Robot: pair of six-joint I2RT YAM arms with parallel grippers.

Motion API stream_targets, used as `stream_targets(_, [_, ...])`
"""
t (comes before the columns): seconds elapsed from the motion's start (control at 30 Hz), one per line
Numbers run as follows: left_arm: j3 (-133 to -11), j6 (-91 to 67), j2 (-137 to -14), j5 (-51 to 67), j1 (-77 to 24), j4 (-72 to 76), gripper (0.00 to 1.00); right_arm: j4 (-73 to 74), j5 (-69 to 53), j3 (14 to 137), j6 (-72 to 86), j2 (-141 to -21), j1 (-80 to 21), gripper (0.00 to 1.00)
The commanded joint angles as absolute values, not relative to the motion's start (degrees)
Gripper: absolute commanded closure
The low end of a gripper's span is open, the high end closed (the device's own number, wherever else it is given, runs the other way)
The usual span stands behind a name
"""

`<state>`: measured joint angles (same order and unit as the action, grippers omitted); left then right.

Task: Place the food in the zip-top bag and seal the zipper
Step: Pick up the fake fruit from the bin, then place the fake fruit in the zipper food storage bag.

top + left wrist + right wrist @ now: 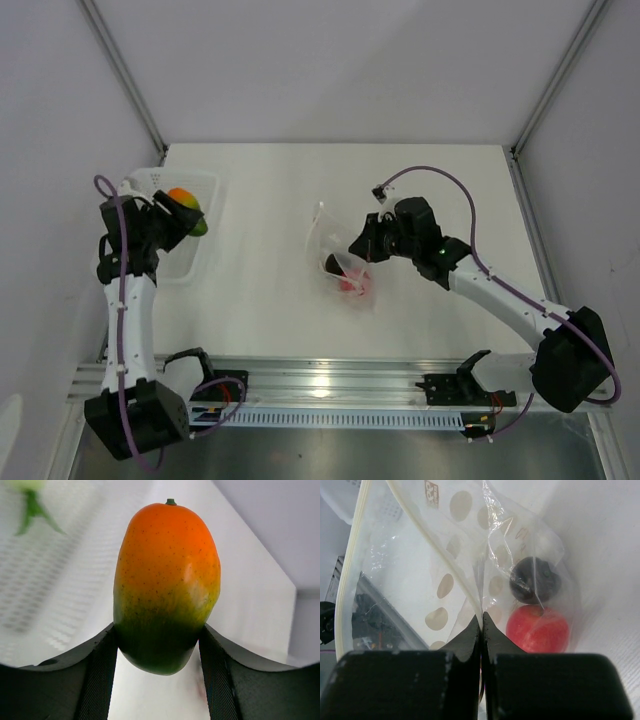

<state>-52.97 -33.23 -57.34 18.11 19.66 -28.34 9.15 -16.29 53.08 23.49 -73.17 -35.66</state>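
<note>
At the left edge of the table [260, 300], the left gripper [157, 655] is clamping the orange-and-green piece [167, 575] across its green lower half, fingers part open to the piece's width, and is holding it above the white basket [205, 178]. A blurred green stalk is showing at the wrist view's top left, too soft to identify. The piece is looking like a smooth, rigid, light toy. Its rounded flanks are probably offering little purchase, so the present grip across the widest part is seeming the safest one. Toward the middle, the zip-top bag [335, 250] is lying on the table with a red ball [537, 630] and a dark round piece [535, 580] already inside, touching each other at the closed end. The film is looking thin, crinkly and limp, likely collapsing wherever it is not being held. The stiffer zipper [347, 565] along the mouth is the best place to take it. On the right, the right gripper [481, 625] is pinching a fold of the bag near that strip, its fingers fully closed on the plastic and lifting one wall. The sagging film and this gripper's own bulk are crowding the mouth, and these are appearing to be the main obstacles.
</note>
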Motion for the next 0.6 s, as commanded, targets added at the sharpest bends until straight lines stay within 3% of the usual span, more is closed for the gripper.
stream_targets(0.0, [-52.7, -30.2, -52.5, 26.6, 12.9, -26.1, 0.99, 10.9, -14.8, 56.0, 22.0, -72.8, -35.3, 1.0])
stream_targets(0.33, [-49.1, -26.5, -43.9, 43.8, -3.4, -25.6, 0.99, 12.7, -13.3, 57.4, 22.3, -71.6, -35.4, 1.0])
stream_targets(0.57, [-52.5, -34.9, -45.1, 48.8, -14.7, -23.4, 0.99, 11.9, -12.3, 57.7, 23.0, -72.1, -36.5, 1.0])
